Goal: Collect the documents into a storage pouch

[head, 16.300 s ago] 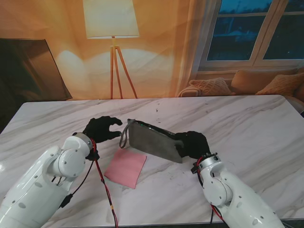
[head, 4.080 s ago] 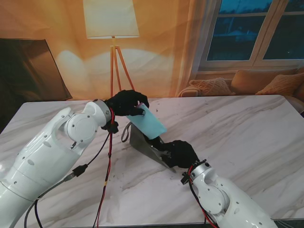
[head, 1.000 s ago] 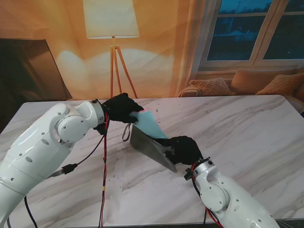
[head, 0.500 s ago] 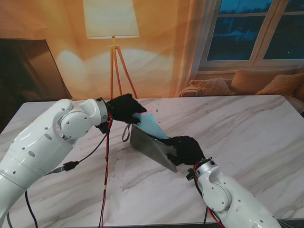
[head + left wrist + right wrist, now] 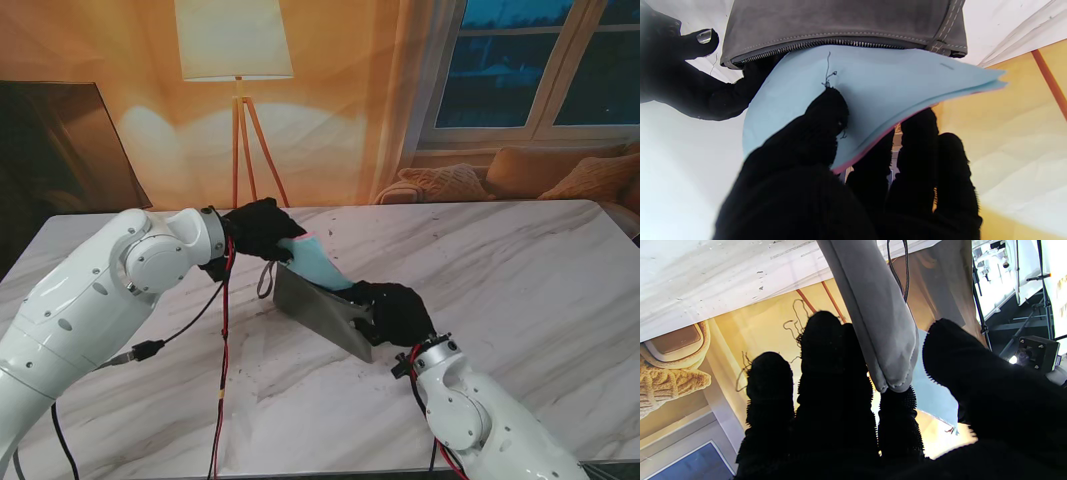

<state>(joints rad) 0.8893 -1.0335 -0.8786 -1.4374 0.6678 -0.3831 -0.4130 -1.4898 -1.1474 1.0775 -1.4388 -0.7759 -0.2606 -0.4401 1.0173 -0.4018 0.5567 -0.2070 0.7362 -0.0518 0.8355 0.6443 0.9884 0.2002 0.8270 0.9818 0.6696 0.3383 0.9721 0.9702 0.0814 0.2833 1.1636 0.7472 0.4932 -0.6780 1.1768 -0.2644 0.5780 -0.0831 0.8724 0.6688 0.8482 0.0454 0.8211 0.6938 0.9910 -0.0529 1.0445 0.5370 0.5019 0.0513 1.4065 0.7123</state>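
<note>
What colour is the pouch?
Grey pouch with pale stitching, clearest in the left wrist view.

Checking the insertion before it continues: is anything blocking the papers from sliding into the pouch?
Nothing visible: the light-blue and pink paper sheets in the left hand already meet the grey zippered pouch, steadied by the right hand.

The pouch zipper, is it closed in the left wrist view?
No, the pouch zipper gapes open and the blue paper enters the gap.

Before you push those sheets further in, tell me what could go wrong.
1. The sheets already bow at the pouch zipper; more push may crumple them.
2. The pink sheet under the blue could catch on the zipper teeth.
3. The right hand props the tilted pouch alone; it might tip.
</note>
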